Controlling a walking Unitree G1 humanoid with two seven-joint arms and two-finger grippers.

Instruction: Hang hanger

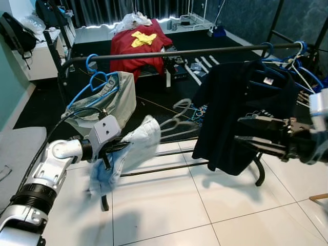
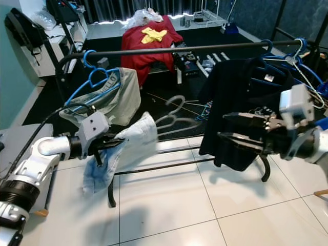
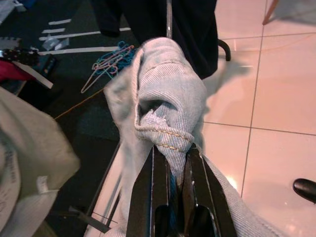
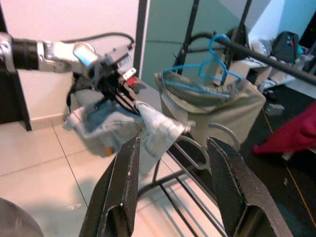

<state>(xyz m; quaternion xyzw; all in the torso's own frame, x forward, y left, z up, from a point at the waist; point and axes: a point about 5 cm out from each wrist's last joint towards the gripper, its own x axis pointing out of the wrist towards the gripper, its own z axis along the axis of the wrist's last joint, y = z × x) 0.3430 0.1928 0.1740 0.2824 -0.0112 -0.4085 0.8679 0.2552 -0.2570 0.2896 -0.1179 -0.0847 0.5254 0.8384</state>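
Note:
My left gripper is shut on a bunched pale blue denim garment, held in front of the low bar of a black clothes rail. In the left wrist view the fingers pinch a seamed fold of the denim, and a sliver of blue shows between them. My right gripper stands open in front of a black shirt that hangs on a blue hanger. A grey-green garment hangs on another blue hanger at the rail's left end.
Spare blue and white hangers crowd the rail's right end. Loose hangers lie on the dark floor behind the rail. A red garment is draped over furniture beyond. White tiles lie in front.

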